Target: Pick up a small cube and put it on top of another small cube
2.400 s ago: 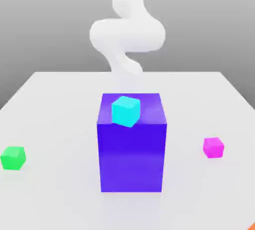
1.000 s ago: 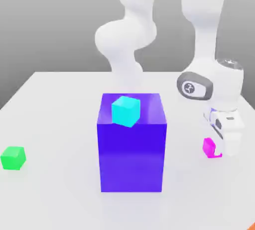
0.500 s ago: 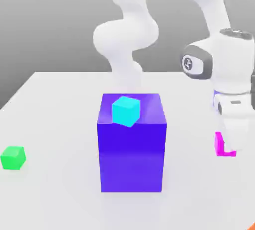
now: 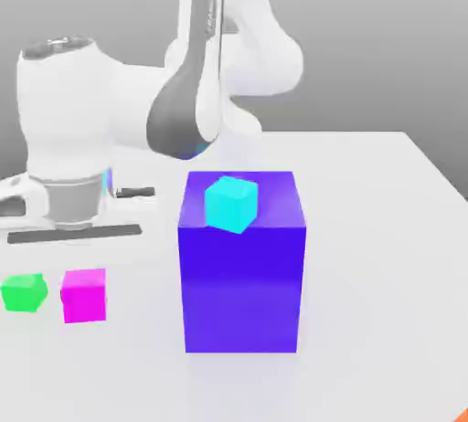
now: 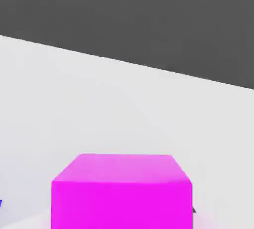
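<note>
The small magenta cube hangs just under my gripper at the exterior view's left. It sits right beside the small green cube, which rests on the white table. The magenta cube is to the green one's right, at about its height, not over it. My gripper is shut on the magenta cube. In the hand view the magenta cube is very close, with bare table beyond it.
A big blue-purple block stands in the middle of the table with a small cyan cube on its top. The arm's white links reach over the table's left half. An orange corner shows at the front right.
My gripper has swung from the exterior view's right, across the big block, to the left side. The magenta cube travelled with it and now sits beside the green cube.
</note>
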`<state>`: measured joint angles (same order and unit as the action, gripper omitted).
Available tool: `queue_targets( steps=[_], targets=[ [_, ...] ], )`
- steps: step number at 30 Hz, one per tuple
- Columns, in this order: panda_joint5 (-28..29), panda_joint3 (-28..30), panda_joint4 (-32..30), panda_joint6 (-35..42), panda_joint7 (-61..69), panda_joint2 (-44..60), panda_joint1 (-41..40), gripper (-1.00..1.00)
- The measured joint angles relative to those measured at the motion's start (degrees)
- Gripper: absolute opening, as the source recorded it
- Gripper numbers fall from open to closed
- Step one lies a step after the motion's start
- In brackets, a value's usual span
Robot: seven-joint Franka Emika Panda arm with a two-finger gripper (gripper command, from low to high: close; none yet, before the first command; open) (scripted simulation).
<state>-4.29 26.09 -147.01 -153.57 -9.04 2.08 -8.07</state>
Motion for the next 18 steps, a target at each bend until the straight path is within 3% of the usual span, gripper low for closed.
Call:
queue_targets(
  steps=[5,9,15,16,18],
  targets=[
    [1.24,5.8,-1.27,2.28,-4.0,0.18,-12.19,-1.0],
    [-2.37,4.7,-1.55,-0.24,-1.85,3.64,-12.6,-1.0],
    [-12.1,-0.67,-1.02,-5.92,5.15,11.25,-16.23,-1.0],
    [-13.24,-1.48,-0.97,-6.56,5.98,12.13,-16.82,1.0],
    [-13.24,-1.48,-0.97,-6.56,5.98,12.13,-16.82,1.0]
  ],
)
